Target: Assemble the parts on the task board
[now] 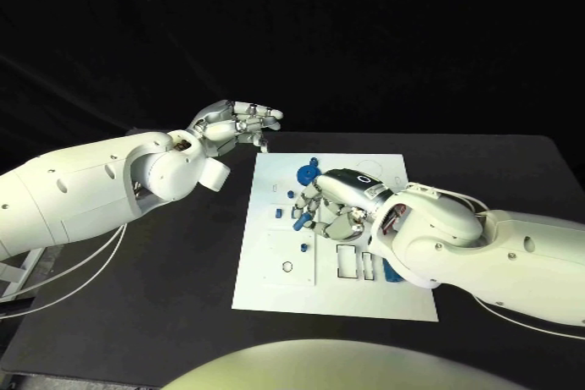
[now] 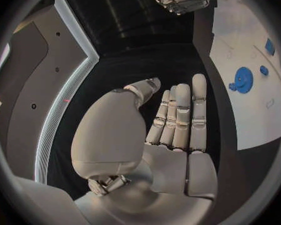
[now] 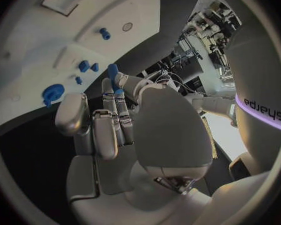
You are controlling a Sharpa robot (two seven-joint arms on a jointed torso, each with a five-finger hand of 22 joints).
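Blue parts (image 1: 308, 172) on white task board (image 1: 275, 280)

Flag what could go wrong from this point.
The right hand seems to pinch a blue part at its fingers' tips; a shallow hold could slip. Its arm hangs over the task board near loose blue parts and could knock them. The left hand holds nothing, off the board.

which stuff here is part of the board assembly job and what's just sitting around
Part of the job:
- white flat task board
- round blue gear-like part on the board
- small blue block parts on the board
- blue part held at the right hand's fingertips

Not part of it:
- black table
- left hand, holding nothing, off the board
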